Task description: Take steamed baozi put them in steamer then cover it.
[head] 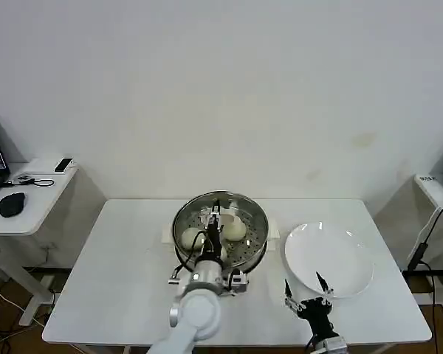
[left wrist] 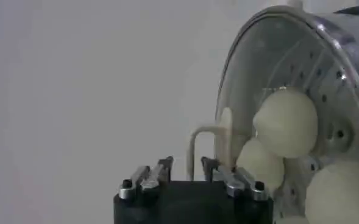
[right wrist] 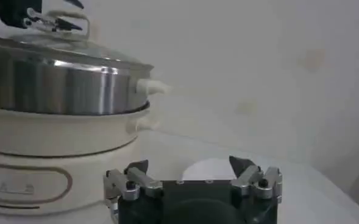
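The steamer (head: pixel 260 237) stands mid-table, a shiny steel pot (right wrist: pixel 57 85) on a cream base (right wrist: pixel 45 152). The clear glass cover (head: pixel 244 206) lies on it (right wrist: pixel 63 53). Through the glass (left wrist: pixel 252 55) I see steamed baozi (left wrist: pixel 286 122) (left wrist: pixel 261 164) (left wrist: pixel 344 192) on the perforated tray, also visible from above (head: pixel 235 228) (head: pixel 190 237). My left gripper (head: pixel 215 218) (left wrist: pixel 185 164) hangs over the cover's centre, open, its fingers on either side of the cream handle (left wrist: pixel 194 137) without touching it. My right gripper (head: pixel 308 295) (right wrist: pixel 188 164) stands open and holds nothing near the table's front edge.
A bare white plate (head: pixel 347 258) (right wrist: pixel 209 169) lies right of the steamer, just beyond my right gripper. A side table with a black mouse (head: pixel 12 203) stands far left, another table edge (head: pixel 435 188) far right. A plain wall runs behind the table.
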Controlling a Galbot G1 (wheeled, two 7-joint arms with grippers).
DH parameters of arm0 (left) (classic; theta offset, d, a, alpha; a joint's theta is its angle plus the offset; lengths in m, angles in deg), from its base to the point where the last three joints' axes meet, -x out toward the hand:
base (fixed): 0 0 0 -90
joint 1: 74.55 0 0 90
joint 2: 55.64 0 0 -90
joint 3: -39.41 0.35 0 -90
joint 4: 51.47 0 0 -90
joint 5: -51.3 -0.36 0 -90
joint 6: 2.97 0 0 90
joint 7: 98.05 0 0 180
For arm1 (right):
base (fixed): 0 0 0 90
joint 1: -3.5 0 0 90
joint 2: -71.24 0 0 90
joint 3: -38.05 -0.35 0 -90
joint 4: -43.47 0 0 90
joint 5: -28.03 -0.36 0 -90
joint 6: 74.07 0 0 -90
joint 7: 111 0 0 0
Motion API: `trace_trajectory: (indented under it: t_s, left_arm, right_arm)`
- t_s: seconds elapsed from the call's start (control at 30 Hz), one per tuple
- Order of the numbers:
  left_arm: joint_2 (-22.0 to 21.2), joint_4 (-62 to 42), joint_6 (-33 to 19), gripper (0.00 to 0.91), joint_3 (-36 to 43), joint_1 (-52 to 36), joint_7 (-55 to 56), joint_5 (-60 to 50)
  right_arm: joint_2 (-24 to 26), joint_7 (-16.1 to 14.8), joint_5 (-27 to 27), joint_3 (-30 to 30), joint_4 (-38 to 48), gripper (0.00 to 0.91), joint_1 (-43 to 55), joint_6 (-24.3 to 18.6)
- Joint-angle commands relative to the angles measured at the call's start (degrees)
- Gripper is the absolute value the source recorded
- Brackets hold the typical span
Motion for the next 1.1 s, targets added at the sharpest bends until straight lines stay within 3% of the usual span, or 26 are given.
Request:
trace_trajectory:
  t_s: [0.03,0.17,0.37,0.5,0.53,0.57,0.63,0.73,0.9,1.1]
  left_arm:
    - [4.3,11.7,-1.9,0.907,-2.9,8.2,2.1,3.4]
    - [5.9,16.2,-3.4,0.907,-4.6,11.5,6.4,7.0]
    - [4.6,19.9,-8.7,0.907,-13.0,19.3,18.9,18.4]
    - [4.8,20.8,-14.6,0.907,-22.9,27.3,29.2,50.6]
    - [4.2,21.4,-18.6,0.907,-25.6,29.5,33.9,61.3]
    - [3.2,22.1,-25.7,0.907,-29.0,31.8,36.9,71.5]
    - [2.1,22.3,-31.5,0.907,-33.3,34.5,36.5,79.2]
    - [3.7,19.5,-33.5,0.907,-39.1,38.9,34.3,95.8]
    - [4.4,12.8,-42.3,0.907,-42.4,41.8,33.8,100.6]
    - [4.2,14.2,-38.1,0.907,-40.7,46.5,31.8,101.2]
  right_arm:
    - [0.5,0.0,0.1,0.0,-1.0,0.907,-1.0,0.2]
    - [1.0,0.0,0.1,-0.5,-1.2,0.907,-1.6,0.1]
    - [3.0,-0.6,-1.4,-0.9,-2.5,0.907,-3.2,0.5]
    - [5.6,-0.4,-4.5,-1.6,-3.7,0.907,-4.5,-0.2]
    - [6.2,-0.3,-5.1,-1.9,-4.2,0.907,-5.0,-0.6]
    - [7.2,-0.3,-6.4,-2.6,-4.7,0.907,-5.8,-0.8]
    - [8.5,-0.3,-8.8,-3.0,-5.4,0.907,-6.5,-0.9]
    - [8.3,-0.3,-9.1,-2.4,-6.3,0.907,-6.6,-0.3]
    - [9.1,-0.3,-10.1,-2.2,-5.7,0.907,-6.9,-0.8]
    - [11.0,-1.2,-13.5,-2.3,-6.3,0.907,-8.5,-0.3]
